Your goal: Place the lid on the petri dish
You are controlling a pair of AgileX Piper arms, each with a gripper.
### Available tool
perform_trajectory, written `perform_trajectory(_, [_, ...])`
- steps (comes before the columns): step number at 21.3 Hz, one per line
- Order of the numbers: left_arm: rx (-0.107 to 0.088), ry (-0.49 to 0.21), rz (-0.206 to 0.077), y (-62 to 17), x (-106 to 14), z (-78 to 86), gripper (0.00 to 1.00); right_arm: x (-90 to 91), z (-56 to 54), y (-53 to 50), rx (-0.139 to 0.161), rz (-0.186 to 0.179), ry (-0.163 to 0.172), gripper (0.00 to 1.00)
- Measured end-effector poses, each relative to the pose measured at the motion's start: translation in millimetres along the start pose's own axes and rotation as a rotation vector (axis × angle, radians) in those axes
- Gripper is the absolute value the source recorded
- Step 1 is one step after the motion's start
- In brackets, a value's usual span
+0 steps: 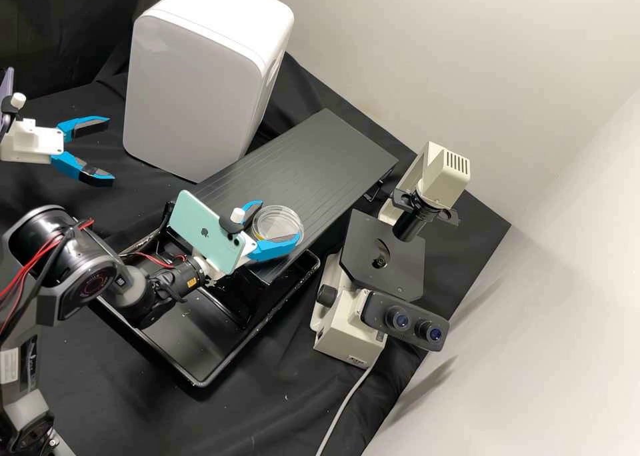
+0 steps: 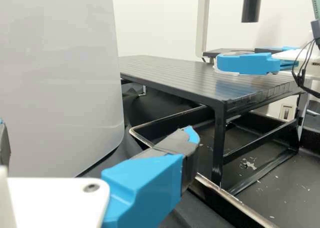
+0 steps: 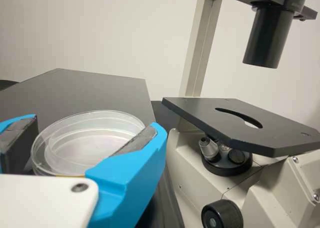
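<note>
- The right claw (image 1: 276, 224) was closed lightly on the clear lid (image 3: 90, 119). One blue finger (image 3: 134, 155) lay against the rim on each side.
- Through the lid, the right wrist view showed a second, smaller clear rim, which I took for the petri dish (image 3: 82, 149). It looked off-centre under the lid, and I could not tell whether the lid was fully seated or riding on one edge.
- Dish and lid sat on the ribbed black platform (image 1: 313, 156), close to its near end, above the black tray (image 1: 200, 378).
- The microscope (image 1: 380, 289) stood just beside that end, with its stage (image 3: 240, 123) near the claw.
- The left claw (image 1: 83, 151) hung well apart with its fingers spread and nothing between them, over the black-covered surface (image 1: 267, 409) beside the white box (image 1: 200, 76).
- Likely risks from here:
  - If the lid was cocked, letting go could leave it tilted or let it slip off the dish.
  - Uneven opening, or pulling back before the fingers were clear of the rim, could drag lid and dish toward the platform's edge and into the tray.
  - A wide swing on the way out could knock the microscope stage.
</note>
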Motion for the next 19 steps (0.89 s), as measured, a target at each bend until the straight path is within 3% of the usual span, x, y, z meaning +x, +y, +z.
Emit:
perform_trajectory(8, [0.000, 0.000, 0.000, 0.0, 0.0, 0.0, 1.00, 1.0, 1.6, 2.1, 0.002, 0.007, -0.006, 0.00])
perform_trajectory(11, [0.000, 0.000, 0.000, 0.0, 0.0, 0.0, 1.00, 4.5, 4.4, 6.5, 0.043, 0.009, -0.025, 0.00])
perform_trajectory(15, [0.002, -0.002, 0.008, 1.9, 1.8, -0.1, 1.00, 9.7, 5.3, 11.6, 0.121, -0.006, -0.044, 0.00])
perform_trajectory(19, [0.003, -0.003, 0.012, 2.7, 2.6, -0.1, 1.00, 14.0, 4.3, 12.5, 0.187, -0.027, -0.047, 0.00])
